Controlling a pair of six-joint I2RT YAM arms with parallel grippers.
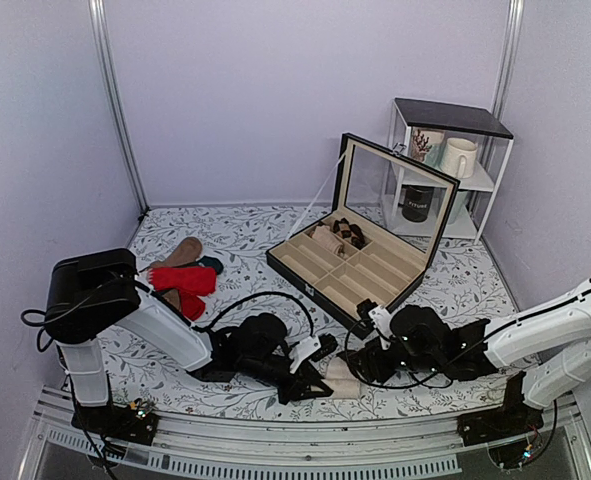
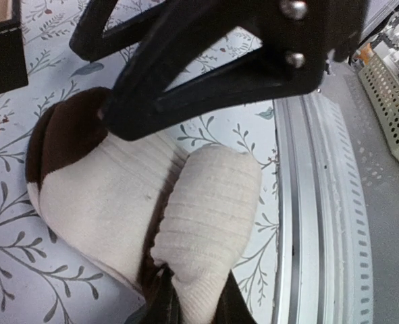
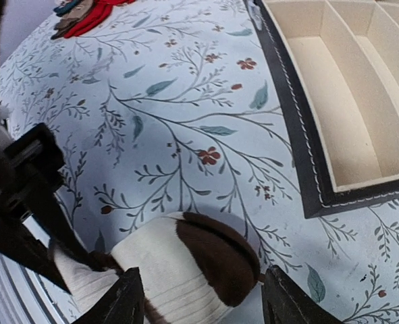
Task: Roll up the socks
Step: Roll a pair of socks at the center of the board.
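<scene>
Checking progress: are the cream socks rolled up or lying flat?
Partly rolled: the socks form a thick bundle, pinched by the left gripper.

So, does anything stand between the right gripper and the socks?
Nothing visible does. The socks lie directly between the open fingers of the right gripper, and the left gripper pinches their cream cuff.

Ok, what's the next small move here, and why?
Probably close the right gripper on the socks: it sits open astride the brown end, while the left gripper pinches the ribbed cuff, so the bundle looks only half-rolled.
</scene>
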